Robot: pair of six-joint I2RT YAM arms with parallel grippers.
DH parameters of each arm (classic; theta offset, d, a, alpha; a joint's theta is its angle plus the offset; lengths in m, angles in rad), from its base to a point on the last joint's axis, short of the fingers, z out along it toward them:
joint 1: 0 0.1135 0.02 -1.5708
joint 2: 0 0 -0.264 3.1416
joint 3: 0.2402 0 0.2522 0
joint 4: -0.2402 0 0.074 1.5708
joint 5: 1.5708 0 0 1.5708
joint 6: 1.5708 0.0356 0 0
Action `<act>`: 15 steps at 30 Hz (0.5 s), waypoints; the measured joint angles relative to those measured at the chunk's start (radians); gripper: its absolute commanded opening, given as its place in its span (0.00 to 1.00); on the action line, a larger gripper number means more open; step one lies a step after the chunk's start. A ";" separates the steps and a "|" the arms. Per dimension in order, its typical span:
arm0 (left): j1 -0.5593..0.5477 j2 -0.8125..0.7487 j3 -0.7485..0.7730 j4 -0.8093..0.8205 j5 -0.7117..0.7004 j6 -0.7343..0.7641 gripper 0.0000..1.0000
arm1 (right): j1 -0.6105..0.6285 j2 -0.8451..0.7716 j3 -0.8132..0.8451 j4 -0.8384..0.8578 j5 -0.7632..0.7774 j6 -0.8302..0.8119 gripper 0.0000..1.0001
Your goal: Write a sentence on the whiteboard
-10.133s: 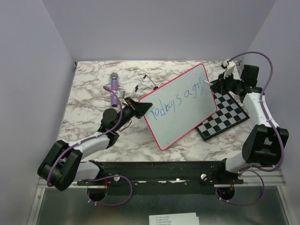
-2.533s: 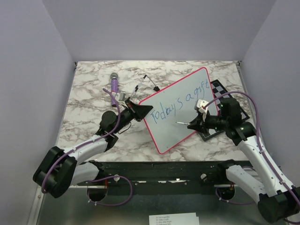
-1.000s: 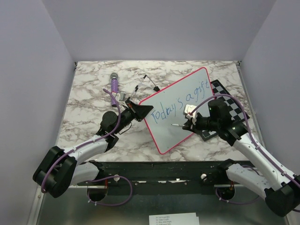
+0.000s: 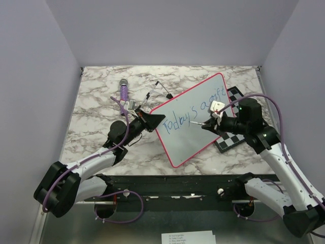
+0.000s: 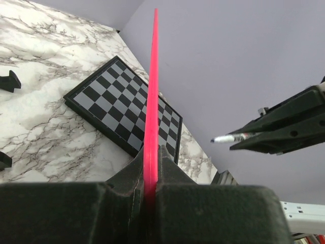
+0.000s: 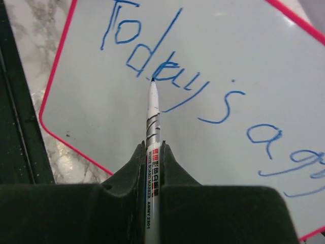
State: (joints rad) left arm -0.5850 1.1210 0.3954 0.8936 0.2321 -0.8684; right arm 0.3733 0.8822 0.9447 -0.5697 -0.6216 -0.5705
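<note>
Holding two grips. Table (image 4: 96,101): matte marble, grey veining, running wide at 9 o'clock of the whiteboard (image 4: 185,145). The whiteboard is a flat glossy white rectangle with rounded corners and a thin pink-red rim. It sits tilted, from table centre toward 3 o'clock. Chessboard (image 5: 122,117), black-and-white squares, lies flat behind its 3 o'clock corner. My left gripper (image 4: 151,120) is clamped on the 9 o'clock rim. Sentence (image 4: 189,116): blue script starting "Today's a", with white room toward 6 o'clock. My right gripper (image 4: 208,124) pinches a slim white marker (image 6: 152,117), tip by the "a" of "Today's". Edge-on, the tip sits apart from the board face.
</note>
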 measured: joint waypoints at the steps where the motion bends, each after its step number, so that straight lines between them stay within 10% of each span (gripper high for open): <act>1: 0.000 0.000 0.000 0.000 0.000 0.000 0.00 | 0.007 0.009 -0.006 -0.003 -0.018 -0.008 0.00; 15: 0.000 0.021 0.000 0.018 -0.005 -0.008 0.00 | 0.164 0.042 -0.179 0.011 0.009 -0.091 0.01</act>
State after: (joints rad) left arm -0.5850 1.1423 0.3950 0.9112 0.2272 -0.8768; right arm 0.5377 0.9241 0.7654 -0.5583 -0.6128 -0.6617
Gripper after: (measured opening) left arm 0.099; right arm 0.140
